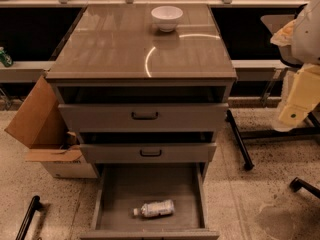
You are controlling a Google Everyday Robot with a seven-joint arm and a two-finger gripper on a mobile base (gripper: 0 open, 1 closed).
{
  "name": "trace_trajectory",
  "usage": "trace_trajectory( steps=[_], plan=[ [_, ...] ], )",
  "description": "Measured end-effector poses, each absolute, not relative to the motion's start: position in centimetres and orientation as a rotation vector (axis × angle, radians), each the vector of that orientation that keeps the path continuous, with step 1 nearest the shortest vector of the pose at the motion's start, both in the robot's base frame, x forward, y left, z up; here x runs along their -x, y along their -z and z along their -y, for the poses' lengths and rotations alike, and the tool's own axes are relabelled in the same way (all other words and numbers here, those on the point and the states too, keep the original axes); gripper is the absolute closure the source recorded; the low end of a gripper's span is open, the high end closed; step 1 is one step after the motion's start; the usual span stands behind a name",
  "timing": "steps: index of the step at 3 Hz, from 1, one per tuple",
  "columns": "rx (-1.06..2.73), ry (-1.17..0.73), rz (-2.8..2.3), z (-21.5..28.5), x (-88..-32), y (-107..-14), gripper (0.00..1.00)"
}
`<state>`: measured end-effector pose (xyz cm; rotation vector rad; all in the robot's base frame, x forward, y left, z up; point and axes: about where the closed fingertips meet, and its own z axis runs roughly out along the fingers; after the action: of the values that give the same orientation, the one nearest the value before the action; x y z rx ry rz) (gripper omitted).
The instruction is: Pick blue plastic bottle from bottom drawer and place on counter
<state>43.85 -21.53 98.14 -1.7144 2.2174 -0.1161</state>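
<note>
You have the counter [115, 49], a glossy brown-grey slab, carrying 1 white bowl [167, 18] near its far edge, a little right of middle. Below it the bottom drawer [150, 184] stands open. On its grey floor the blue plastic bottle [155, 208] lies on its side, cap to the left, towards the near end. Your gripper [295, 111] hangs at the right edge of view, right of the counter and apart from it.
</note>
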Motion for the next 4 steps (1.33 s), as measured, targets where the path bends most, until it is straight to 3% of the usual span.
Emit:
trace_trajectory(
  steps=[2,4],
  plan=[
    [1.735,0.044,-2.178,20.2,-43.8,-95.5,0.0],
    [1.877,-0.241,-2.065,13.2,-41.4,-83.8,0.0]
  ],
)
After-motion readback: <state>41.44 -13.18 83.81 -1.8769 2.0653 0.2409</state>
